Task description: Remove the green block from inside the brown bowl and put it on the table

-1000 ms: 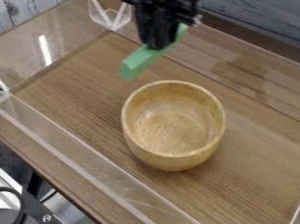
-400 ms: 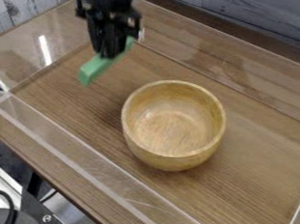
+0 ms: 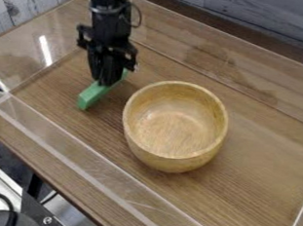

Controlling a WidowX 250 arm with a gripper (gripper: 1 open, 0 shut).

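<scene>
your gripper (image 3: 108, 75) is clamped on the green block (image 3: 93, 93), a small matte bright-green bar, tilted, its low end seemingly touching the table (image 3: 236, 62), at nine o'clock of the brown bowl (image 3: 176, 125).

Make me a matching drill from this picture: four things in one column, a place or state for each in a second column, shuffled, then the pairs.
Things:
1. green block
2. brown bowl
3. gripper
4. table

Place or state:
A. empty, right of the block
B. shut on the block's middle
C. tilted, low over the table, outside the bowl
D. edged by clear walls

Pairs: 1-C, 2-A, 3-B, 4-D
</scene>
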